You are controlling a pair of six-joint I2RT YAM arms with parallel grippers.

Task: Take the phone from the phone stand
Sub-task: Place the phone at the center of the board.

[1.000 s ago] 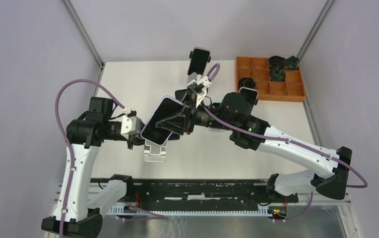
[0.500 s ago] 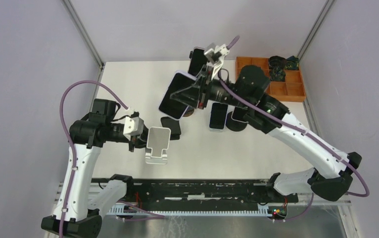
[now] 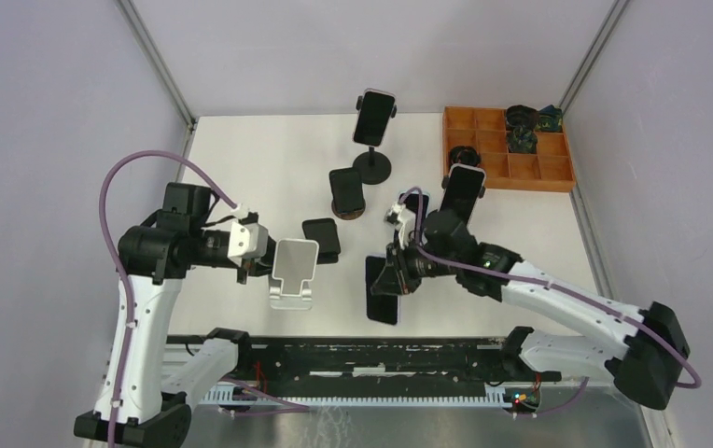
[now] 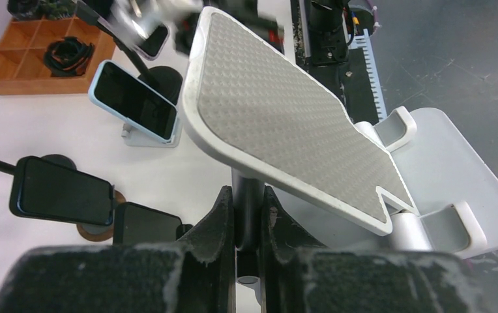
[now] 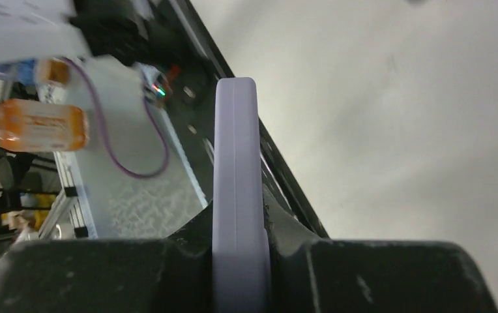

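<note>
The silver phone stand is held up over the table's front with nothing on its dimpled plate. My left gripper is at its left side, shut on the stand's thin post. The phone, with a dark screen and a lilac case, is to the right of the stand, low over the table's front. My right gripper is shut on it. In the right wrist view the phone's lilac edge runs up between the fingers of my right gripper. I cannot tell whether the phone touches the table.
Other phones stand behind on holders: one on a tall black post, one on a round wooden base, one dark and low, one near my right arm. A wooden compartment tray sits at the back right.
My right arm has swung the phone from the stand's plate, back over the table, then down to the front right of the stand. My left gripper has stayed on the post.
</note>
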